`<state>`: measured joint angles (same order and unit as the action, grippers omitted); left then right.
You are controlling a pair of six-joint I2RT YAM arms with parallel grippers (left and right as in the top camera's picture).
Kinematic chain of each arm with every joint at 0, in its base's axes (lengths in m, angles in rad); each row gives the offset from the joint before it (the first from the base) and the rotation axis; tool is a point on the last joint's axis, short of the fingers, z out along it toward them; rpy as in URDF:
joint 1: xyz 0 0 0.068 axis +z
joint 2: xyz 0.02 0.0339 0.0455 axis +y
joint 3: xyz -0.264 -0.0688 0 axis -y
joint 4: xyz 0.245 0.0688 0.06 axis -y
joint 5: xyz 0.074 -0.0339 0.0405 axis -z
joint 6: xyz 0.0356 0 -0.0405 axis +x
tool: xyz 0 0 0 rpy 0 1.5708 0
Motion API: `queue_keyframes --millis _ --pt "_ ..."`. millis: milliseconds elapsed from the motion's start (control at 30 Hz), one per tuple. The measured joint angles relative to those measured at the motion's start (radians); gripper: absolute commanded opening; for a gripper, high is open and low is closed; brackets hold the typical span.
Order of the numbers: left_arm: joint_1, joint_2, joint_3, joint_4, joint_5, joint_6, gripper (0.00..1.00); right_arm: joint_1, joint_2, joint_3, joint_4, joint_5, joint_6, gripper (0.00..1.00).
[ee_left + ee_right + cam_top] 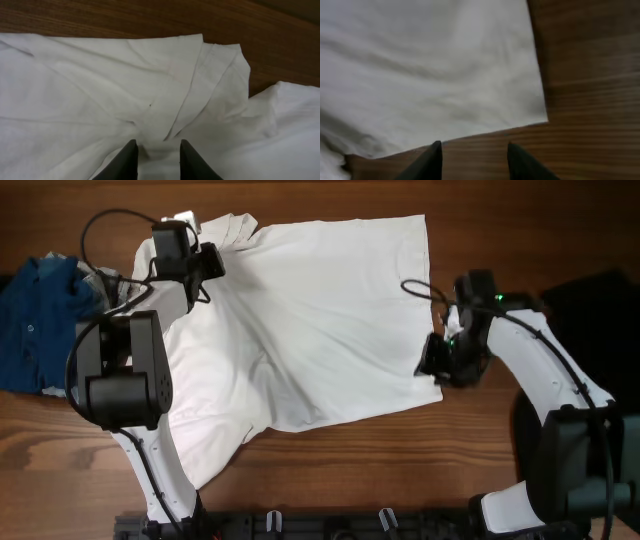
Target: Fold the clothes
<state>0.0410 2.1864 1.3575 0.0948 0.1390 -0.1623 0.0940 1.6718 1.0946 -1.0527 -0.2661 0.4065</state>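
Note:
The white T-shirt (320, 320) lies spread on the wooden table, plain side up, with no print showing. My left gripper (208, 265) is at its far left corner, by a folded sleeve. In the left wrist view (157, 150) its fingers are parted and empty, just above the creased T-shirt (75, 90). My right gripper (437, 365) is at the shirt's right edge. In the right wrist view (472, 152) it is open and empty over bare wood, just short of the shirt's edge and corner (420, 65).
A blue garment (35, 310) lies bunched at the table's left edge, behind my left arm. A dark garment (590, 300) lies at the right edge. Bare wood shows along the front and right of the shirt.

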Motion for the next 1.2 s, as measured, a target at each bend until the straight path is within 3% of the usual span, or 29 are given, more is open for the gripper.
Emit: queue_keyframes --millis 67,133,233,333,433,667,767,833,900,1000,1067,1200 --pt "0.005 0.000 0.027 -0.059 0.000 0.000 0.34 0.000 0.000 -0.061 -0.021 0.027 0.073 0.59" --pt "0.018 -0.006 0.032 -0.105 0.000 -0.001 0.37 0.000 0.000 -0.108 -0.022 0.038 0.128 0.60" --pt "0.039 -0.056 0.032 -0.189 0.000 -0.001 0.39 0.000 0.000 -0.174 0.084 0.042 0.184 0.41" --pt "0.054 -0.212 0.037 -0.371 -0.001 0.008 0.38 0.000 0.001 -0.193 0.165 0.043 0.221 0.36" --pt "0.053 -0.365 0.043 -0.514 0.000 0.027 0.35 0.000 0.002 -0.210 0.273 0.047 0.231 0.04" --pt "0.053 -0.421 0.043 -0.592 -0.021 0.061 0.36 0.000 0.002 -0.206 0.156 0.052 0.180 0.04" --pt "0.053 -0.421 0.043 -0.614 -0.023 0.068 0.37 0.000 -0.001 -0.120 0.135 -0.026 0.123 0.04" --pt "0.053 -0.421 0.043 -0.620 -0.024 0.072 0.38 0.000 -0.008 -0.089 0.304 -0.103 0.113 0.42" --pt "0.053 -0.421 0.043 -0.626 -0.024 0.072 0.38 0.000 -0.010 -0.070 0.496 -0.154 0.122 0.51" --pt "0.053 -0.421 0.043 -0.646 -0.025 0.072 0.38 0.000 -0.010 -0.060 0.479 -0.156 0.090 0.50" --pt "0.053 -0.421 0.043 -0.668 -0.027 0.072 0.38 -0.001 -0.009 -0.060 0.351 -0.129 0.085 0.36" --pt "0.053 -0.421 0.043 -0.682 -0.027 0.072 0.41 -0.001 -0.009 -0.099 0.371 -0.105 0.075 0.35"
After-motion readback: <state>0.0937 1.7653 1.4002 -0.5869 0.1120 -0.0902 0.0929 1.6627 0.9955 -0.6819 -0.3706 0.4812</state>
